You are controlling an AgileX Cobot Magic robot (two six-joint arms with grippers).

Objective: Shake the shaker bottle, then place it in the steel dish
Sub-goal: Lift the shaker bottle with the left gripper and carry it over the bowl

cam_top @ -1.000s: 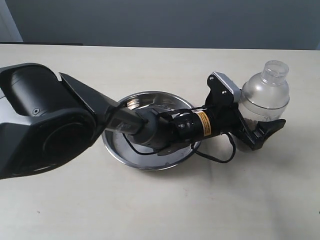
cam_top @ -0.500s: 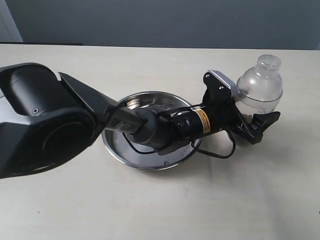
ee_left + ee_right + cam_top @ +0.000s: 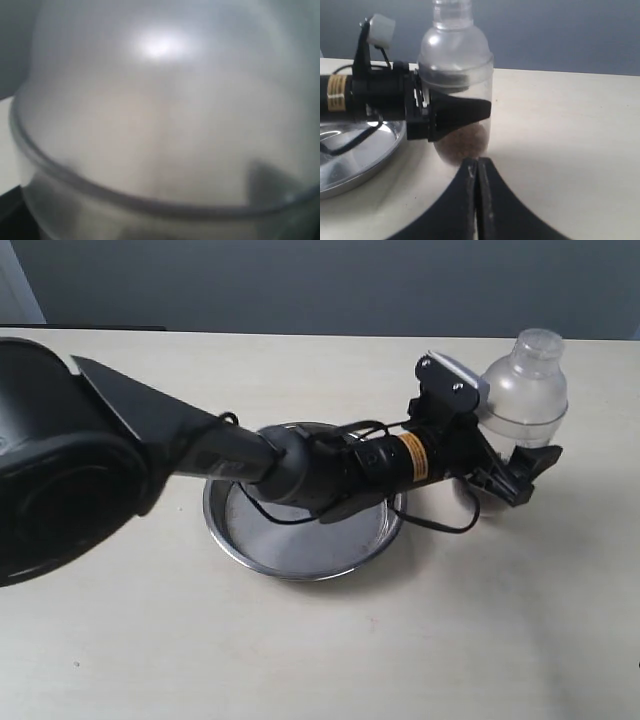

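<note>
- The left gripper (image 3: 517,462) is clenched on the shaker bottle (image 3: 528,400), one black finger across the front of its clear lower body and the other hidden behind it.
- The bottle stands nearly upright, small round cap (image 3: 541,343) on top and brown granules (image 3: 465,142) lying in its base.
- In the exterior view the bottle is at about 2 o'clock from the steel dish (image 3: 300,570), outside its rim and apart from it. Its base is clear of the tabletop (image 3: 450,640).
- Progress, as I judge it: the grasp is made, so the work is somewhere in the shaking step. A single moment cannot show whether the shaking is finished.
- Left to do for certain is carrying the bottle toward 8 o'clock, over the rim, and standing it on the flat bottom of the dish, which has nothing in it.
- Arm pose: the left arm enters from 9 o'clock, stretches low and nearly level across the top of the dish, and ends with its wrist just past the rim at 2 o'clock.
- The left wrist view is filled by the frosted dome, blurred and very near.
- The right gripper (image 3: 477,200) is pressed closed on nothing, held well above the table away from the bottle and taking no part in the grasp.
</note>
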